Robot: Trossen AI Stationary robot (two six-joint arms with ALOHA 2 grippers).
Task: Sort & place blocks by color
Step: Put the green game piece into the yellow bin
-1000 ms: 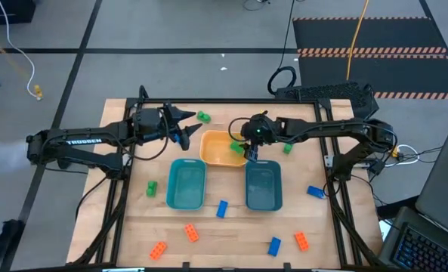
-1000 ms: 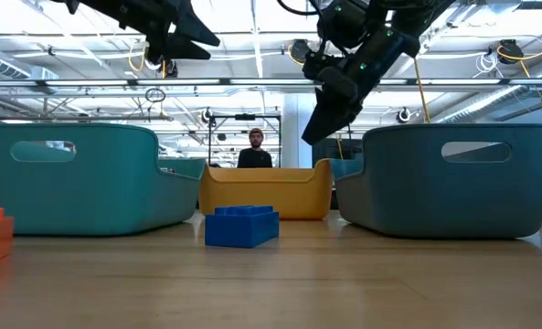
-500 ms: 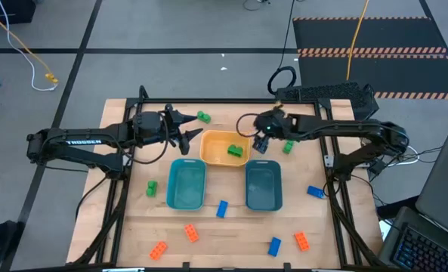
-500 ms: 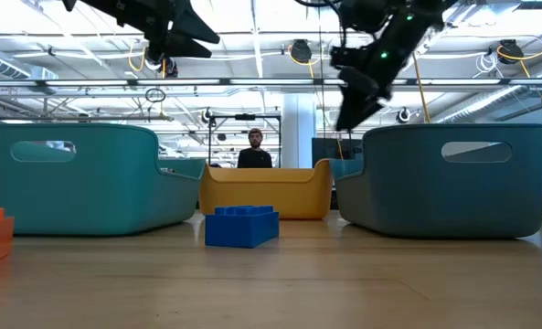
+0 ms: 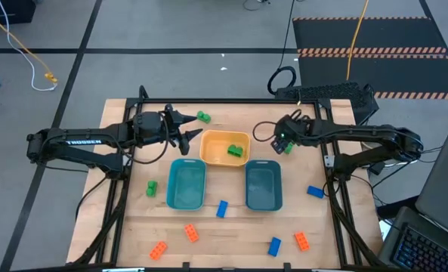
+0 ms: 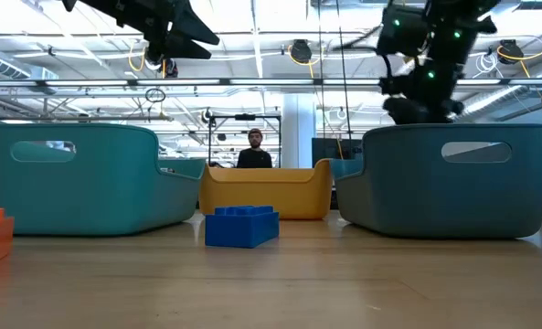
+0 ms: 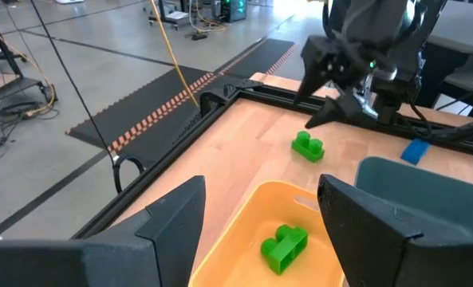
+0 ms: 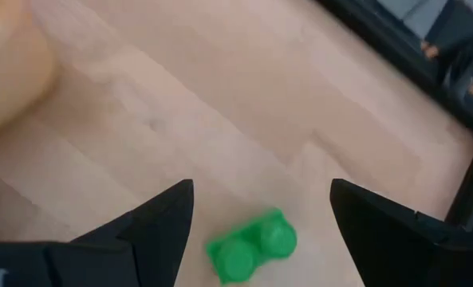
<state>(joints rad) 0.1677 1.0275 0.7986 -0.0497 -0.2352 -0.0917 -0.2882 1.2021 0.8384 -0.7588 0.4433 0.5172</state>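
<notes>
I have the right gripper [image 5: 279,140] hanging over a green block [image 8: 252,245] on the surface [image 5: 208,227], right of the yellow-orange bin [image 5: 211,151]; its fingers [image 8: 156,227] are spread wide and empty, straddling that block. My left gripper [image 5: 187,130] waits left of the same bin, fingers [image 7: 172,227] wide apart, holding nothing. One green block [image 5: 235,151] lies inside the bin. Another green block [image 5: 203,117] sits at the far edge, and blue and orange blocks [image 5: 222,209] lie scattered near the two teal bins [image 5: 186,183].
</notes>
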